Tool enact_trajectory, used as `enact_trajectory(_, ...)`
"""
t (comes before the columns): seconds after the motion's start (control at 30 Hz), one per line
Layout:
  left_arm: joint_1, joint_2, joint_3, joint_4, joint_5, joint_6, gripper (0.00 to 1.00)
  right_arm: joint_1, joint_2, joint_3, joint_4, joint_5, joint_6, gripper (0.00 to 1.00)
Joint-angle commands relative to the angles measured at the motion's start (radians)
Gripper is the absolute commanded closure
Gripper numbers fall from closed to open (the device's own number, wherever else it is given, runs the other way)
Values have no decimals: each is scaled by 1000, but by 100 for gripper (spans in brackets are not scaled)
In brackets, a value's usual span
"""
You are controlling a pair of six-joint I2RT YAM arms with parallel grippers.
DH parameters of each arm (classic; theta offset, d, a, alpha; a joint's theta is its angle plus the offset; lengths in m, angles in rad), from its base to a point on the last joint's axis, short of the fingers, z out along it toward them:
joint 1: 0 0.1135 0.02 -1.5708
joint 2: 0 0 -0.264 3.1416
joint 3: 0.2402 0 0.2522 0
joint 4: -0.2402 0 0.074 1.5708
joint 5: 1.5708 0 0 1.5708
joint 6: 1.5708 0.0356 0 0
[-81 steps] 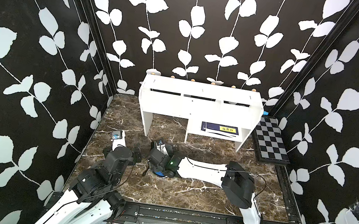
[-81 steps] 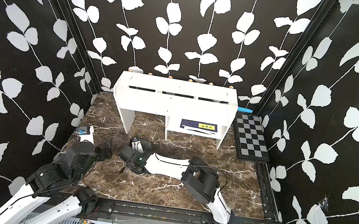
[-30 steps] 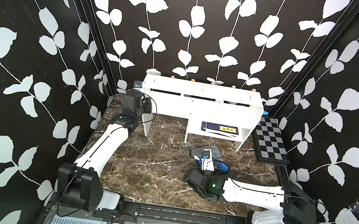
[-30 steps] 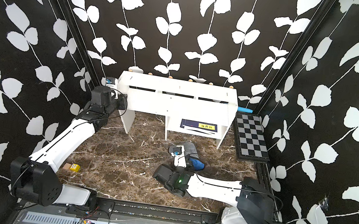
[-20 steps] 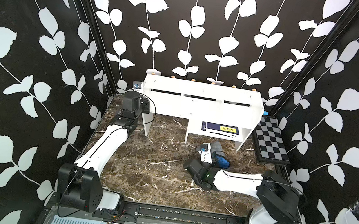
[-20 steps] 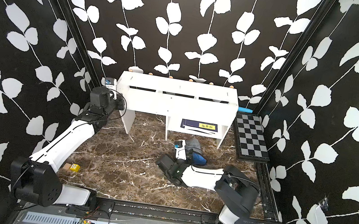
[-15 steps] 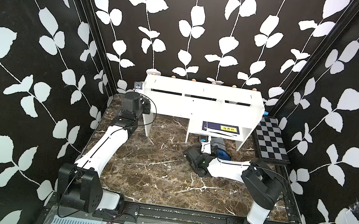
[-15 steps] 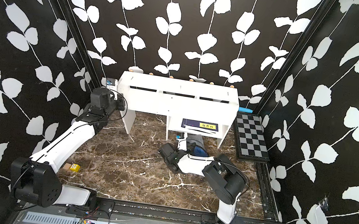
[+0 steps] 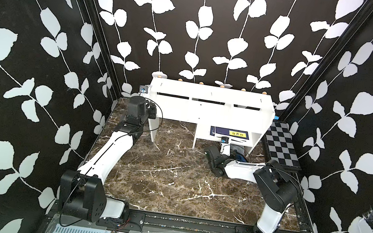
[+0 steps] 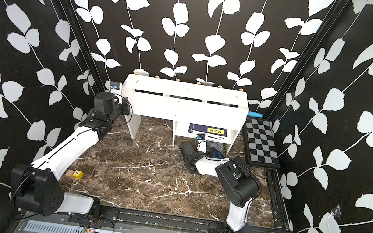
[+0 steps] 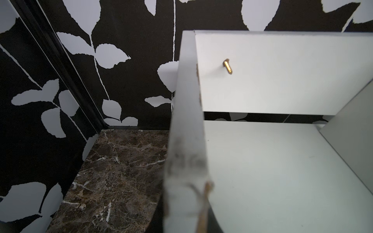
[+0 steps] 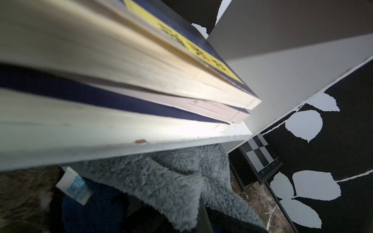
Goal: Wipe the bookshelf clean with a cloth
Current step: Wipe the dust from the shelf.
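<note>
I am reading the left gripper (image 9: 152,112) at the left end of the bookshelf (image 9: 210,111), which is standing at the far middle of the marble table (image 9: 172,176), close to the back wall. In the left wrist view the bookshelf (image 11: 186,145) is presenting the worn near edge of its left side panel, running straight down between the jaws. Dark slivers of the fingers (image 11: 215,224) are showing hard against the board, so I am taking the jaws as closed on that panel, parted only by its thickness. A brass screw (image 11: 228,66) is sticking out of the white board further in.

I am reading the right gripper (image 9: 229,148) low at the near side of the shelf's lower compartment, on the right. Its jaws are fully closed and are pinching the cloth (image 9: 239,154). In the right wrist view the cloth (image 12: 171,177) is spreading away from the gripper, grey pile up, with its blue side and white tag (image 12: 74,187) showing beside it. It is reaching under the bottom board of the bookshelf (image 12: 121,145); I cannot tell whether it is touching that board. A stack of books (image 9: 230,132) with a yellow label is lying flat in the compartment above. The checkered board (image 9: 281,148) is lying just right of the shelf, apart from both arms
</note>
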Motion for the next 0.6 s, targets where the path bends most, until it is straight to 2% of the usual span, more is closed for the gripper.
enact_trajectory(0.0, -9, -14, -23, 50, -85, -12, 100, -29, -26, 21, -26, 61, 72, 100)
enact_trajectory(0.07, -9, -16, -27, 53, -93, -6, 100, -33, -34, 40, -106, 94, 157, 100)
enact_trajectory(0.13, -9, -20, -33, 60, -95, 0, 100, -48, -59, 18, -95, 73, 184, 100)
enact_trajectory(0.3, -7, -25, -39, 67, -95, 5, 100, -117, -97, -45, -57, -137, 223, 100)
enact_trajectory(0.37, -7, -26, -39, 68, -94, 8, 100, -118, -95, -51, -65, -167, 236, 100)
enact_trajectory(0.5, -7, -34, -45, 70, -95, 13, 100, -123, -120, -95, -100, -136, 336, 100)
enact_trajectory(0.57, -7, -34, -45, 70, -92, 11, 100, -129, -129, -106, -67, -133, 309, 100)
